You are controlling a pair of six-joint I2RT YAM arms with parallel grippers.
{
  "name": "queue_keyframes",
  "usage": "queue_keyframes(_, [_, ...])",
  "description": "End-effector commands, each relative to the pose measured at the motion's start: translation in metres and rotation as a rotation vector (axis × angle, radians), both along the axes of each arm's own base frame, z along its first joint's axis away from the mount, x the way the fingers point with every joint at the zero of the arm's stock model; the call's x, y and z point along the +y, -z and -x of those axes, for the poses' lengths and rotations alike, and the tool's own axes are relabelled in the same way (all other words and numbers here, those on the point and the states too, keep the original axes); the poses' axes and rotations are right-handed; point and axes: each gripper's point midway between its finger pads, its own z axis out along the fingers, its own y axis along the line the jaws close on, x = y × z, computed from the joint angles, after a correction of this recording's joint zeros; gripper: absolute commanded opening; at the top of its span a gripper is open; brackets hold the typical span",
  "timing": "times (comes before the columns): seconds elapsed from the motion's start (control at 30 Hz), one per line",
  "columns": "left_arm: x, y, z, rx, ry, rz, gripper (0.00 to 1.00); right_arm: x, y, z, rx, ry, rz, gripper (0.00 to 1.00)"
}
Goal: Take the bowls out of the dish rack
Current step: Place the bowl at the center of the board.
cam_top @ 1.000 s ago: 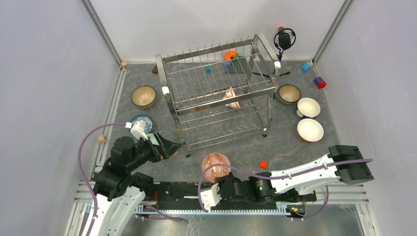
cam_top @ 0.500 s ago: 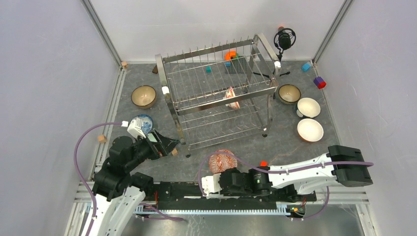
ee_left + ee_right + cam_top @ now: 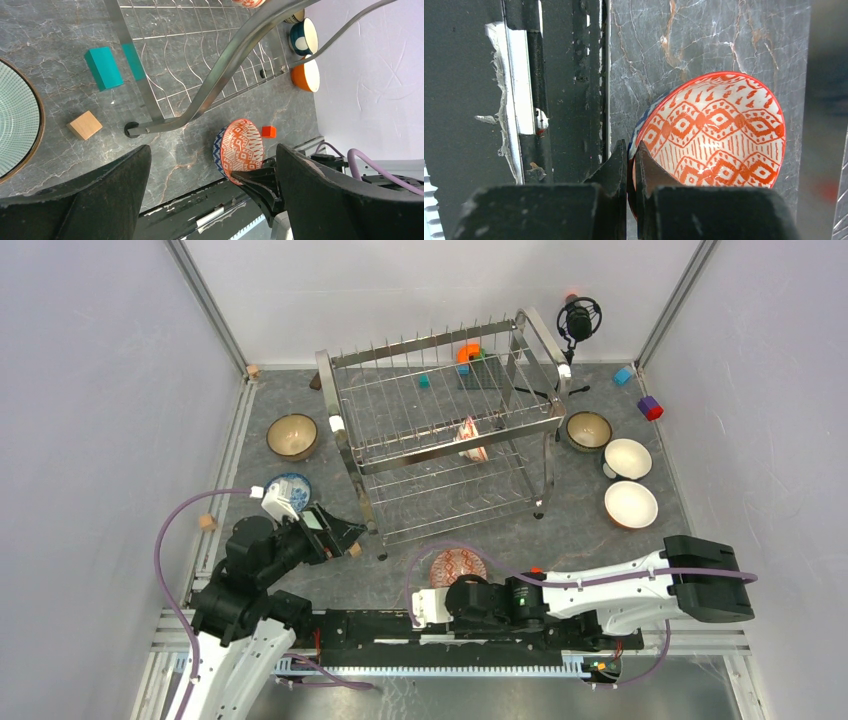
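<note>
A grey marble-look table (image 3: 590,540) walled in by pale panels carries the dish rack (image 3: 440,430) at its centre.

From above, a floral bowl (image 3: 472,438) stands on edge between the rack's prongs, so by my judgement the unloading is not finished. An orange toy arch sits at the rack's far rail; whether it is in the rack or behind it I cannot tell. Unloaded bowls lie well apart on both sides: a brown bowl (image 3: 292,435) and a blue-and-white bowl (image 3: 292,483) to the left, a second brown bowl (image 3: 588,429) and two white bowls (image 3: 630,504) to the right. The right gripper (image 3: 455,583) is low at the near edge, clamped on a red patterned bowl (image 3: 460,565) over bare marble in front of the rack, which looks like a free spot for setting it down. The left gripper (image 3: 348,537) hovers by the rack's near left leg, spread wide and empty, probably held back out of the way.

The left wrist view looks between those wide fingers at the patterned bowl. It is tilted, with one rim lifted in the right arm's grip, near a small red block (image 3: 268,131). Whether its low side touches the table I cannot tell.

The right wrist view shows the fingers pinched thin on the rim, one inside and one outside. That grip suits a bowl too wide to span.
</note>
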Motion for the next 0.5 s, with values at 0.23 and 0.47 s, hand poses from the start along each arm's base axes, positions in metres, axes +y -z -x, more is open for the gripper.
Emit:
queue_keyframes(0.23, [0.0030, -0.0074, -0.0075, -0.058, -0.023, -0.001, 1.00, 0.0110, -0.0045, -0.0043, 0.000, 0.033, -0.041, 0.11])
queue_keyframes(0.47, [0.0031, -0.0068, -0.0081, -0.057, -0.025, -0.003, 1.00, 0.0105, -0.0133, -0.0048, 0.008, 0.058, -0.063, 0.44])
